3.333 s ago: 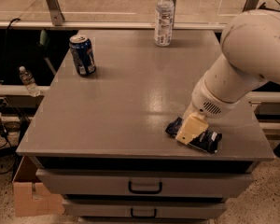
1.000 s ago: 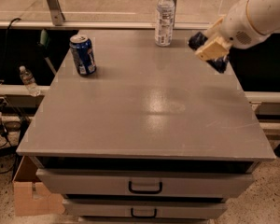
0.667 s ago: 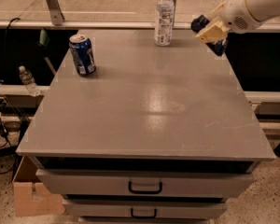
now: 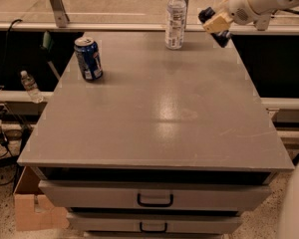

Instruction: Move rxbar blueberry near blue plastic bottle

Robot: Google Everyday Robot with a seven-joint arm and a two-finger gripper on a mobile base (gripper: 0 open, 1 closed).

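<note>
The flat, oblong, dark navy-blue snack bar wrapper, the rxbar blueberry [image 4: 223,38], is held in the air just right of the tall clear plastic water bottle with white cap [image 4: 175,19], above the rear edge of the grey table [image 4: 154,113]. It is pinched across its middle by the tan two-finger gripper [image 4: 217,24], with dark ends showing on either side. The bar is judged light, slightly bendable and slick-wrapped, so a hold across the middle seems sound. The bottle, tall and probably easily toppled, is the only thing close by. A blue soda can [image 4: 88,59] stands well left of the bottle, and a small clear bottle [image 4: 30,86] is seen farther left, off the table.
</note>
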